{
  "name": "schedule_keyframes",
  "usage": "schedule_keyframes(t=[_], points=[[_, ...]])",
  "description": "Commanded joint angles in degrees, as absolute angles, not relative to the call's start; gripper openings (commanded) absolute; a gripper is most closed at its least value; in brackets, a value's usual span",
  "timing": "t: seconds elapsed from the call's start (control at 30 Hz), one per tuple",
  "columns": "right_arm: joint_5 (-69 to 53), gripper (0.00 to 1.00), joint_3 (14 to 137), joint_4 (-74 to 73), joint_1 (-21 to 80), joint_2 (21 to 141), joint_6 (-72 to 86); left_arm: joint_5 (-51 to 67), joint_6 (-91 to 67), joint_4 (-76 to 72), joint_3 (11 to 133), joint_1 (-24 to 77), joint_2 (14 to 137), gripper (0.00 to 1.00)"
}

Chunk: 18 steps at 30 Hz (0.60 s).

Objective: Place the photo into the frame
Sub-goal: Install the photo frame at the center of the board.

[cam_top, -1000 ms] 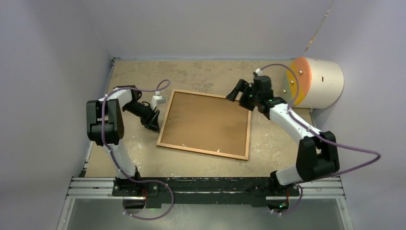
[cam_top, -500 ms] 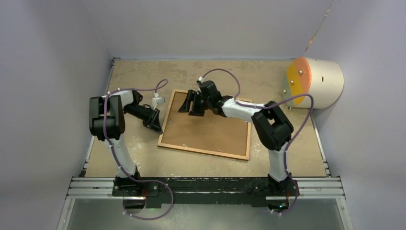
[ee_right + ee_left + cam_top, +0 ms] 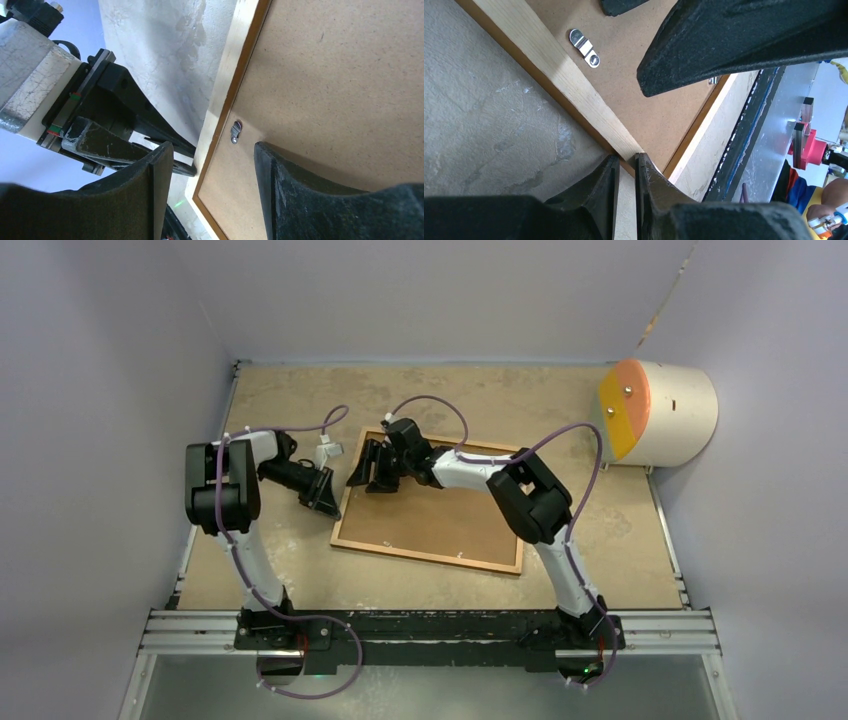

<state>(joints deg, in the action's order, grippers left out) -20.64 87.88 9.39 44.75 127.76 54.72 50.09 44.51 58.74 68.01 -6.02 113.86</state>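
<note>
**Both arms crowd the frame's left rail**

The frame (image 3: 425,555) lies flat, back side up, in the middle of the bench (image 3: 600,530), turned a little askew. A brown backing board (image 3: 450,510) fills its opening. At the left rail sits the left gripper (image 3: 332,508), down low at the outer edge. Its fingers are drawn almost together with just a slit between the tips, right at the pale wood. Whether they nip anything, the wrist view doesn't say.

Above the far-left corner is the right gripper (image 3: 366,478), its arm stretched across the board. Its fingers are spread wide over the rail, and a small metal clip (image 3: 235,131) on the board shows between them. The two grippers are near each other but apart.

The bench is a sandy, worn sheet, mottled with pale scuffs. A white drum (image 3: 675,410) with an orange end lies on its side at the far right corner. Plain lilac-grey walls (image 3: 450,300) box in three sides. An aluminium rail (image 3: 430,635) carries the arm bases along the near edge.
</note>
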Motion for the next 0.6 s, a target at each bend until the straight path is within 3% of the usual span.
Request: schedule_keyframes(t=[0.0,0.57], points=[[-21.35,0.62,90.54,10.71,45.09,127.91,56.13,47.88,46.59,53.09,66.93,-5.8,113.06,0.19],[-22.8,0.6,91.9,10.56,46.16,130.59,58.8,47.46,46.79,52.48,66.21,-5.8,112.18,0.2]])
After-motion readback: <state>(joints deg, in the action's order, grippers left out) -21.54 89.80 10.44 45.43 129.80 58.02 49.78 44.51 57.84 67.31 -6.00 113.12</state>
